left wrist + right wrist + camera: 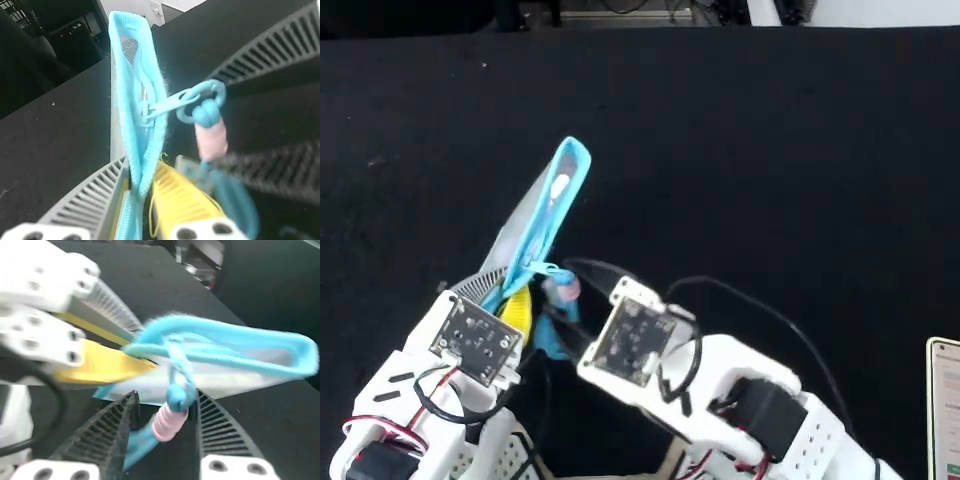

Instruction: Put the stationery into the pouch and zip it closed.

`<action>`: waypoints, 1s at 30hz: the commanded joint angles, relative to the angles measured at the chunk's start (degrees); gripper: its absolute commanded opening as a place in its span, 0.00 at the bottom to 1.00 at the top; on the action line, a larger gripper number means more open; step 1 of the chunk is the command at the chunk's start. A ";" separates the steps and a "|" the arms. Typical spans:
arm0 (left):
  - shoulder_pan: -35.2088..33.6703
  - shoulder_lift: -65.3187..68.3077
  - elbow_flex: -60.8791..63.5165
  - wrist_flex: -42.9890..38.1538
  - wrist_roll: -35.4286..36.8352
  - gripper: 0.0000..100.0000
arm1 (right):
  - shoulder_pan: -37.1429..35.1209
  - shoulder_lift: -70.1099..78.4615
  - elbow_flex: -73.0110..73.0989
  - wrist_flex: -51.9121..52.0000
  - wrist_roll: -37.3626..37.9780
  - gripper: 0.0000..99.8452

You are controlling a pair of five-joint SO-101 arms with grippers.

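Pouch [545, 215] edge-up in left pincer [135, 185] (right pincer [167, 405] spread astride charm [167, 422]), table [770, 150] beyond

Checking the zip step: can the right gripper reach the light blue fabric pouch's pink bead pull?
Likely yes: the pink bead pull hangs unobstructed between the right gripper's open black fingers.

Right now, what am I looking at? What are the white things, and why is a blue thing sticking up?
The white things are two small robot arms at a black table. One picture comes from a camera looking down over the table; the other two come from little cameras on the arms' wrists. The left claw, with grey and yellow fingers, pinches the near end of a blue pouch, which stands on its edge. The right claw, with black fingers, is open around the pink bead hanging from the pouch's zip pull.
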 commanded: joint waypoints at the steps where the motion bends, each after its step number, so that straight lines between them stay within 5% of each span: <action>1: 0.40 0.44 1.10 0.79 -0.35 0.03 | -1.58 -0.66 -2.24 0.18 0.62 0.17; 26: 0.40 0.44 1.10 3.16 -0.44 0.03 | -1.32 -0.66 -6.64 2.11 0.97 0.09; 30: 0.40 0.44 1.10 3.16 -0.44 0.03 | 3.52 -0.66 -5.76 -0.18 0.70 0.09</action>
